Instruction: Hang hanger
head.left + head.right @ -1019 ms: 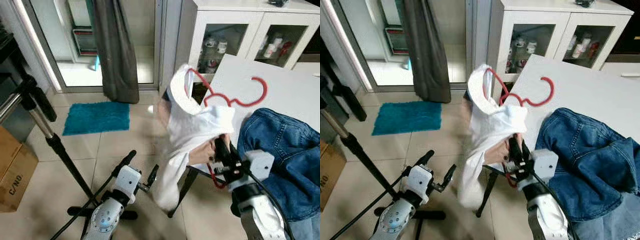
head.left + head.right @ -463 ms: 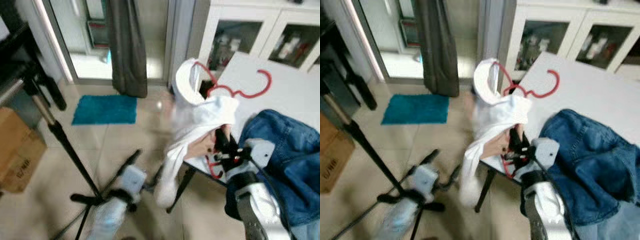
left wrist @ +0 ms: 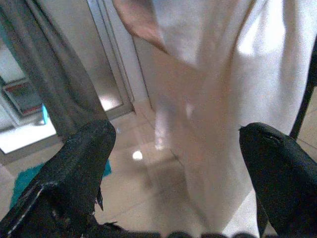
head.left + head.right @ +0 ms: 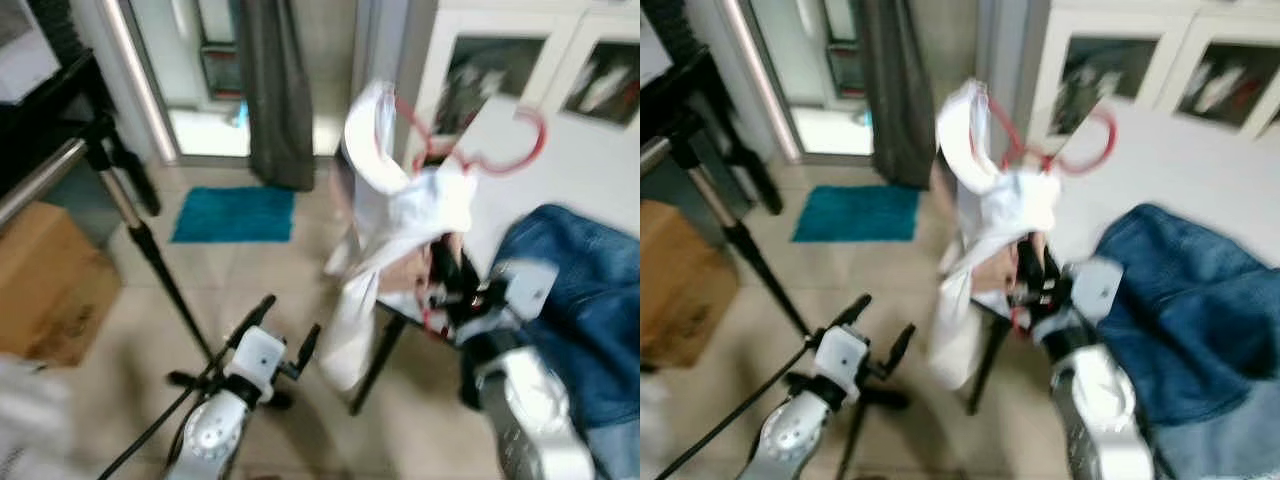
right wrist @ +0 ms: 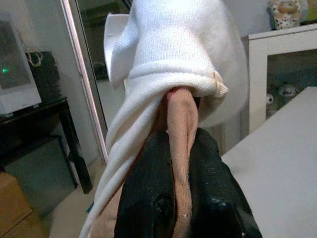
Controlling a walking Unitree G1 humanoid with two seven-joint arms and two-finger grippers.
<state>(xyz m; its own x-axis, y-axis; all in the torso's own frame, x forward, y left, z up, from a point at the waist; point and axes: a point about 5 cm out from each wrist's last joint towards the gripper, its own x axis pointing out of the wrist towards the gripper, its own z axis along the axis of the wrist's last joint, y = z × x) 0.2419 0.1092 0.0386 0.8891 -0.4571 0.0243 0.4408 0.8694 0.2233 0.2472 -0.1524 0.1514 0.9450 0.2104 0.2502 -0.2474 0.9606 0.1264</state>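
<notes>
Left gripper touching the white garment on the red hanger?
Apart. In the left eye view the left gripper hangs low over the floor, with bare tile between it and the white garment. The left wrist view shows its open fingers short of the cloth.

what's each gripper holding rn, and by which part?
Right gripper is shut on the red hanger, low on its frame, with the white garment draped over it. Left gripper is open, holding nothing.

Teal rug near grey curtain, cardboard box apart
</notes>
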